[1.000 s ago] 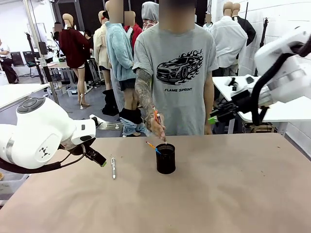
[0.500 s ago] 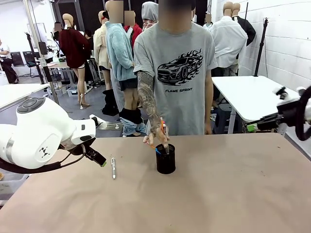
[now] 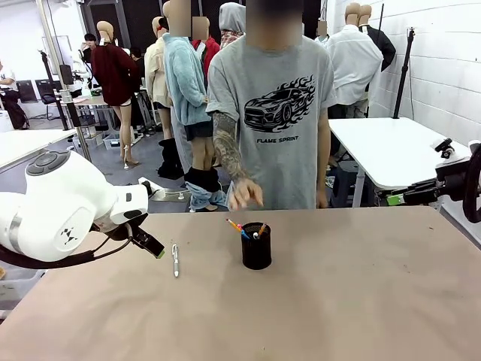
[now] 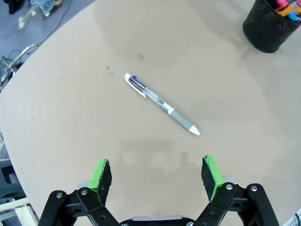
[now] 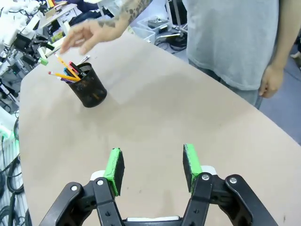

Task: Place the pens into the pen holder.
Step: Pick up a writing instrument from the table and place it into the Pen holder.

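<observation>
1. The pen holder (image 3: 256,246), a small black mesh cup, stands upright near the middle of the table (image 3: 361,301). Take it as your landmark.
2. Several pens (image 5: 63,74) stand in the pen holder. They are longer than the cup, so they lean on its rim and stick out at a slant.
3. The person's hand (image 3: 244,195) hangs open and empty just above the far side of the pen holder.
4. One silver-white pen (image 3: 175,259) lies flat on the table to the left of the pen holder and well apart from it. This looks like the one pen left to place.
5. Your left end effector (image 4: 156,169) hovers farther left of the pen holder, beyond that pen. Its fingers are spread wide with nothing between them. The wrist view looks down on the pen, which suggests the arm is lined up for a pick from above.
6. The pen lies slantwise to the line between the two fingers. You will probably need to turn the wrist so they close across the barrel.
7. Your right end effector (image 5: 152,162) hangs far to the right of the pen holder, near the table's edge. It is partly open, holds nothing and appears parked clear of the work.
</observation>
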Available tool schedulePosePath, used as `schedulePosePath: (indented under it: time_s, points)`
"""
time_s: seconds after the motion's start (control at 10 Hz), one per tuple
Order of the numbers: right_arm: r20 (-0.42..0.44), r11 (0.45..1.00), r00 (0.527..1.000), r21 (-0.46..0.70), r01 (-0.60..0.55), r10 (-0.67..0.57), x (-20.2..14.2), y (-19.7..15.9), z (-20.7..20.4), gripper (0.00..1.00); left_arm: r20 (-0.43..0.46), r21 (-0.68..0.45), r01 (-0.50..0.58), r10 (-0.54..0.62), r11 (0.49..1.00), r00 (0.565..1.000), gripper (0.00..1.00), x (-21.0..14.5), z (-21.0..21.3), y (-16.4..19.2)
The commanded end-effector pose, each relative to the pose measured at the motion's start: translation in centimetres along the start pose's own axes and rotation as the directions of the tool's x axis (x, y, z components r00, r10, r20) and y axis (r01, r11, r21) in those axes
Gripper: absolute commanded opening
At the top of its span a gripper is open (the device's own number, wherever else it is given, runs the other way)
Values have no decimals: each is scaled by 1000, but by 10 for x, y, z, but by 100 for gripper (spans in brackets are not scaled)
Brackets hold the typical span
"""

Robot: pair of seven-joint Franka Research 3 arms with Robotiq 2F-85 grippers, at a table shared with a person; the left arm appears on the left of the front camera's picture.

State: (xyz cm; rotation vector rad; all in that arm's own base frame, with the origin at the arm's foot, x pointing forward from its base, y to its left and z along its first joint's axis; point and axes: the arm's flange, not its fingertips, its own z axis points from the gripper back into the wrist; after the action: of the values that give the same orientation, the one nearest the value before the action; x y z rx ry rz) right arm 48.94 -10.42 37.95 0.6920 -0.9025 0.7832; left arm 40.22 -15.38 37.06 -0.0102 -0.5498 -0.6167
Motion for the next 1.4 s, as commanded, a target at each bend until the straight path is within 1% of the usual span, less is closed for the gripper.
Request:
schedulePosePath:
  time_s: [0.0, 0.1, 0.2, 0.3, 0.5, 0.6, 0.7, 0.9, 1.2, 1.3]
  points:
    - [-14, 1000, 1000, -5, 3, -3, 2, 2, -2, 64, 0, 0, 0, 0, 1000, 1000, 100, 0, 0, 0]
    - [-14, 1000, 1000, -5, 3, -3, 2, 2, -2, 64, 3, 91, -66, 66, 994, 998, 100, 2, 7, -9]
    - [-14, 1000, 1000, -5, 3, -3, 2, 2, -2, 64, -32, 133, -144, 149, 981, 988, 100, 20, 4, -7]
    - [-14, 1000, 1000, -5, 3, -3, 2, 2, -2, 64, -88, 132, -190, 202, 973, 975, 100, 40, -1, -3]
    - [-14, 1000, 1000, -5, 3, -3, 2, 2, -2, 64, -142, 124, -286, 303, 950, 942, 100, 70, -15, 2]
    - [-14, 1000, 1000, -5, 3, -3, 2, 2, -2, 64, -179, 106, -336, 351, 936, 919, 100, 81, -26, 6]
    - [-14, 1000, 1000, -5, 3, -3, 2, 2, -2, 64, -196, 81, -376, 385, 923, 902, 100, 88, -39, 14]
    - [-14, 1000, 1000, -5, 3, -3, 2, 2, -2, 64, -263, 71, -439, 441, 896, 858, 100, 96, -68, 29]
    - [-14, 1000, 1000, -5, 3, -3, 2, 2, -2, 64, -315, 37, -477, 464, 878, 828, 100, 101, -90, 38]
    - [-14, 1000, 1000, -5, 3, -3, 2, 2, -2, 64, -324, 45, -482, 469, 875, 822, 100, 103, -96, 40]
